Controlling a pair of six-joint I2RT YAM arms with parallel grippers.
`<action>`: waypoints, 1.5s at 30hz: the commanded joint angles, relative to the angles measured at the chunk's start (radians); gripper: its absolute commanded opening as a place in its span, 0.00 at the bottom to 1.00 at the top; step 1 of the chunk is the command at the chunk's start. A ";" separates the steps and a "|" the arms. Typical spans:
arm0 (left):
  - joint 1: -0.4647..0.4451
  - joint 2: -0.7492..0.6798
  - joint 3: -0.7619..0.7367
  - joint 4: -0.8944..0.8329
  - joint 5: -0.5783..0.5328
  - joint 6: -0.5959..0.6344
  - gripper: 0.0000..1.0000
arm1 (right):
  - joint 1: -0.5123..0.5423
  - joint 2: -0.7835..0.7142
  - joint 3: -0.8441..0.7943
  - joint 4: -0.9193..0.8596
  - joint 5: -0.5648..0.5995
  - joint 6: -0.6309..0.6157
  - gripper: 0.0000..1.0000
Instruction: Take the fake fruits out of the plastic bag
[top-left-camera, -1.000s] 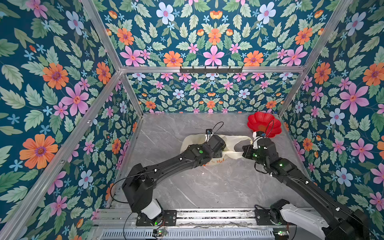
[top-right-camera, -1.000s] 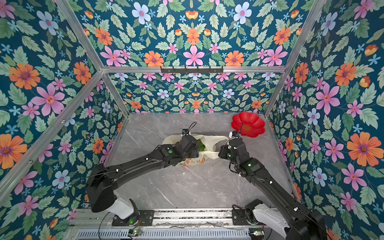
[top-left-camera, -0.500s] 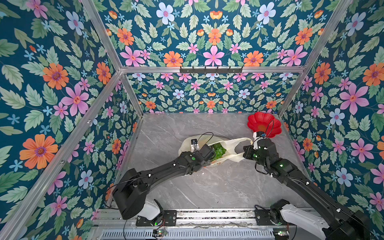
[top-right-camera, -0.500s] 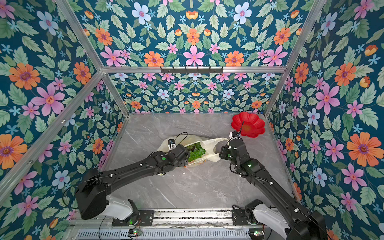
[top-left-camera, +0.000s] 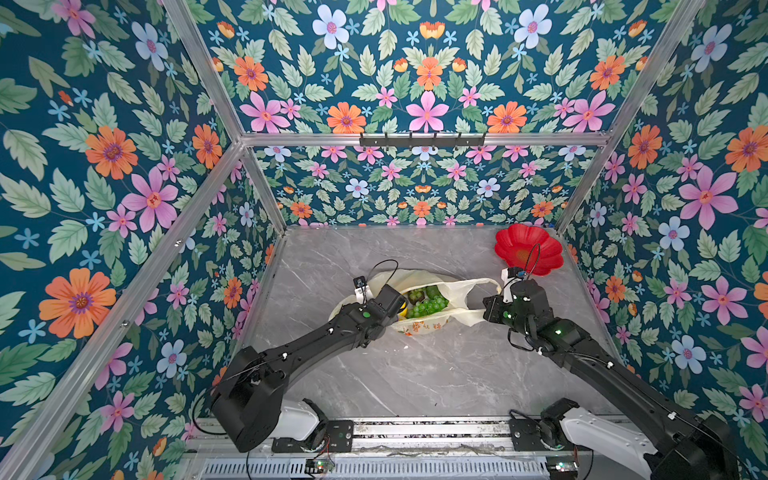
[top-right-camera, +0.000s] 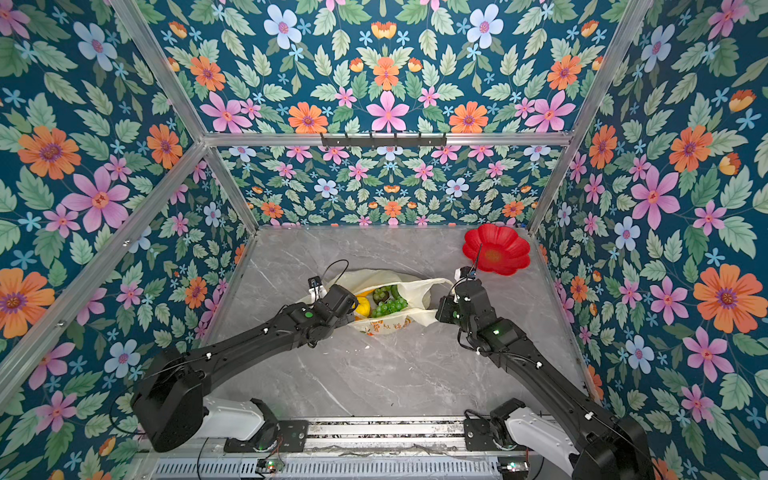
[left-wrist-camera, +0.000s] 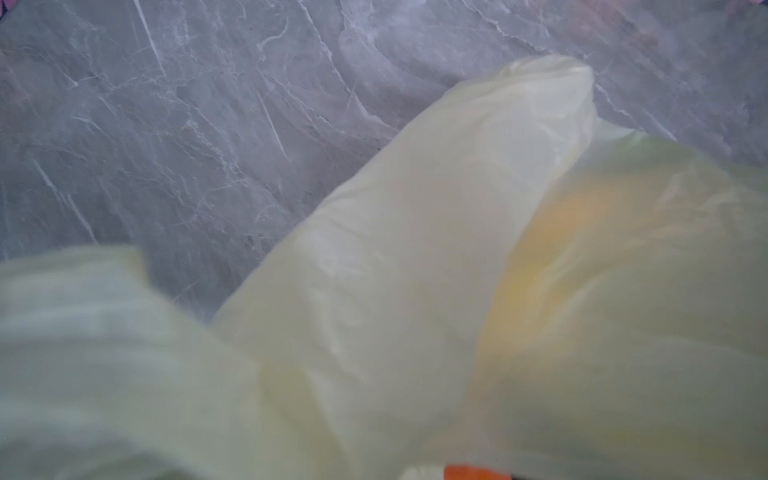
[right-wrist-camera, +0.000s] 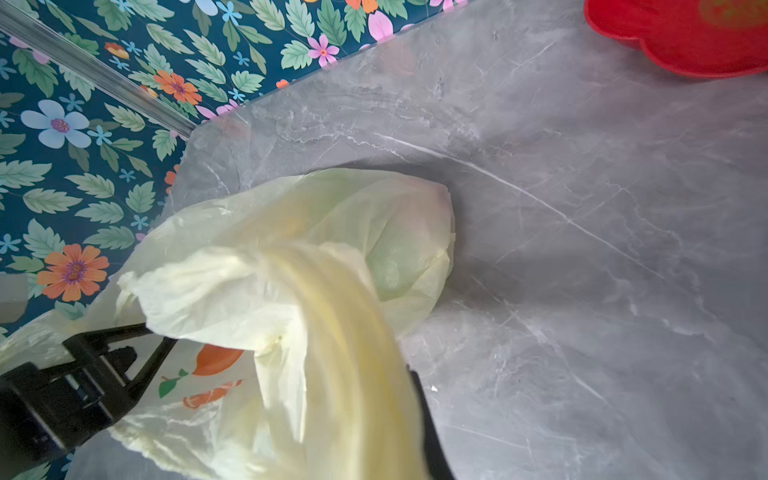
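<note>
Top view: grapes inside plastic bag

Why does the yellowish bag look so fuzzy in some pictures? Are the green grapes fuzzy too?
Left wrist view: the thin cream-yellow plastic bag fills much of the picture close up, a soft blur. Right wrist view: its stretched handle is smeared, yet the grey marble table is crisp. In both top views: even light, all sharp, the green plastic grapes clear.

Top views: high up, tilted down onto the whole table.
My wrist views: very close; both share the bag and table.
</note>
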 joint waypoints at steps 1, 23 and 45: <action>0.027 0.032 0.007 0.100 0.035 0.062 1.00 | 0.003 0.001 -0.004 0.025 -0.009 0.002 0.00; 0.168 0.023 -0.091 0.417 0.164 0.279 0.13 | -0.084 0.005 -0.003 -0.085 0.098 0.042 0.00; 0.122 -0.074 -0.041 0.362 0.207 0.384 0.00 | -0.089 -0.034 0.166 -0.344 0.079 -0.066 0.85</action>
